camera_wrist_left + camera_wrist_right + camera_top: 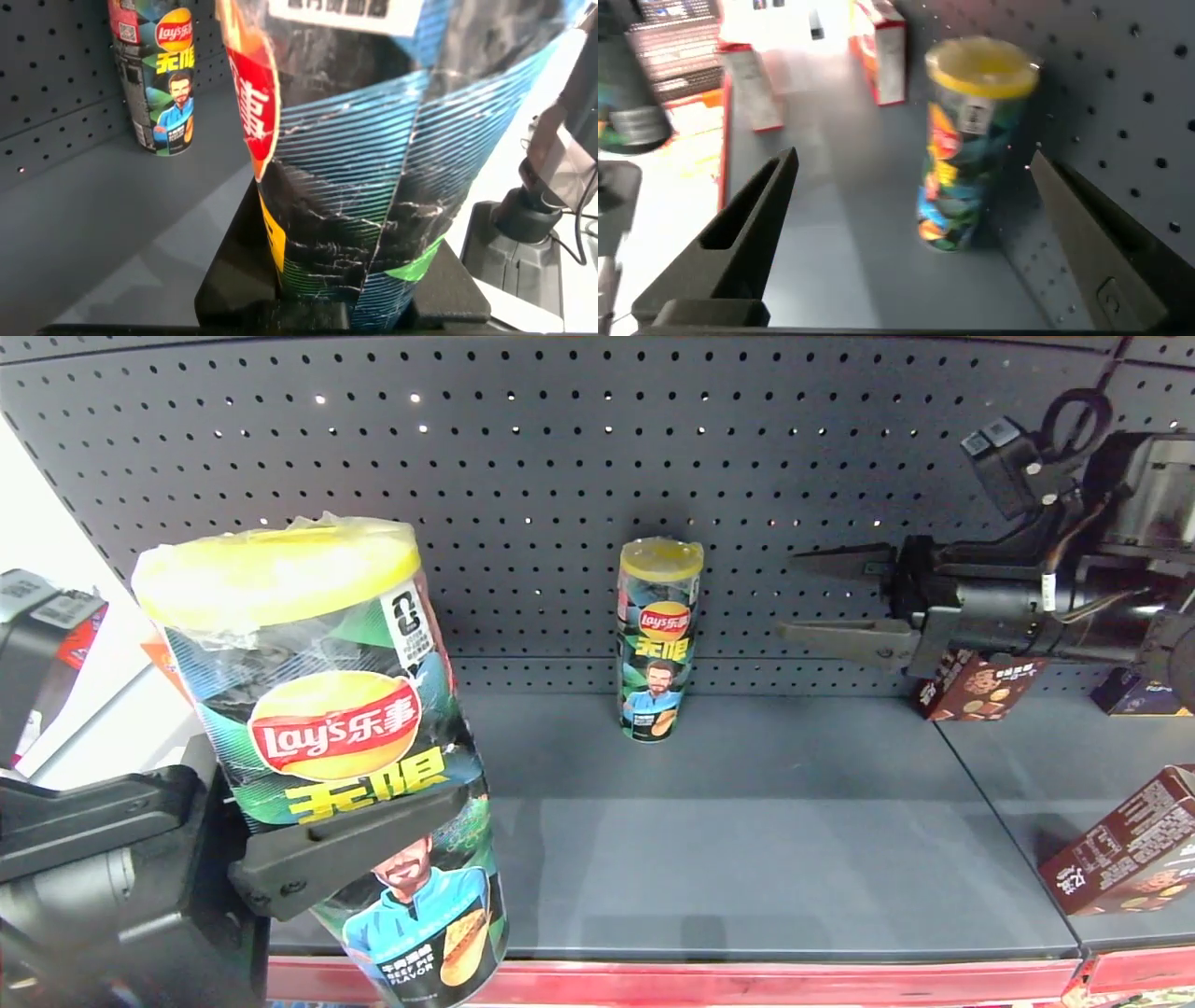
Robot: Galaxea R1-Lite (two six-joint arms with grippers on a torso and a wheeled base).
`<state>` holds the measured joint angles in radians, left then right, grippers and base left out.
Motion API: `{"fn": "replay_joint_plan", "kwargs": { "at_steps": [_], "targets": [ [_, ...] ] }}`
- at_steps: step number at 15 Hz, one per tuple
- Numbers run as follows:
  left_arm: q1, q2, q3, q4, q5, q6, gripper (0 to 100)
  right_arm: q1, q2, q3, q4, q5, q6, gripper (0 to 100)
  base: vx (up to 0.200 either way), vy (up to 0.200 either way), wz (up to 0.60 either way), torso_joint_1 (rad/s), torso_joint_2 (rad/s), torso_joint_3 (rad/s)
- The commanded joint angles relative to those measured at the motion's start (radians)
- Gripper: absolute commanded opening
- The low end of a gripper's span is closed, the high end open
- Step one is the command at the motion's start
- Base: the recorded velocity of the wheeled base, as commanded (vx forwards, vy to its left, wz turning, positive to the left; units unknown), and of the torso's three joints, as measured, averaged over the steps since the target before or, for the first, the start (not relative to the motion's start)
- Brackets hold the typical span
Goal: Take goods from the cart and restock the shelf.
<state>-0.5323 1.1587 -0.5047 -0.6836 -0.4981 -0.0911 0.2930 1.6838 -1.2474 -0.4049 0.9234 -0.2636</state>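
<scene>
We have a can (327,709) of crisps clamped in the left claw (373,821), its jaws closed across the tube a little below the middle. The can hangs at the left, in front of the shelf (747,840) and not yet set on it, leaning slightly. A second can (658,644) stands upright at the back of the shelf, just before the pegboard (560,476). The right claw (798,597) is in the air to the right of that second can, jaws spread wide and empty, apart from it. Two brown boxes (1130,845) lie farther right.

We judge the can to be light, a thin stiff tube that would dent if squeezed hard, with brittle contents. Its crinkled film (280,537) looks slippery, so it could slide or twist in the jaws. We think mid-body is the right place to hold it, where the wall is straight, with modest force. Being tall and narrow, it should tip easily, so we would want the base flat on the shelf before letting go.
</scene>
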Motion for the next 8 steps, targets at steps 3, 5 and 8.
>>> {"fn": "replay_joint_plan", "kwargs": {
  "at_steps": [3,5,8],
  "targets": [
    [0.0,0.003,0.005,-0.001,0.001,-0.001,0,0.002,0.191,-0.125,0.001,-0.005,0.004,100,0.0,0.0,0.0,0.0,0.0,0.0],
    [0.0,0.003,0.005,-0.002,0.001,-0.01,0,0.008,0.232,-0.152,0.001,-0.005,0.004,100,0.0,0.0,0.0,0.0,0.0,0.0],
    [0.002,0.001,0.011,-0.002,0.001,-0.013,0,0.017,0.281,-0.188,0.003,-0.006,0.006,100,0.0,0.0,0.0,0.0,0.0,0.0]
  ]
}}
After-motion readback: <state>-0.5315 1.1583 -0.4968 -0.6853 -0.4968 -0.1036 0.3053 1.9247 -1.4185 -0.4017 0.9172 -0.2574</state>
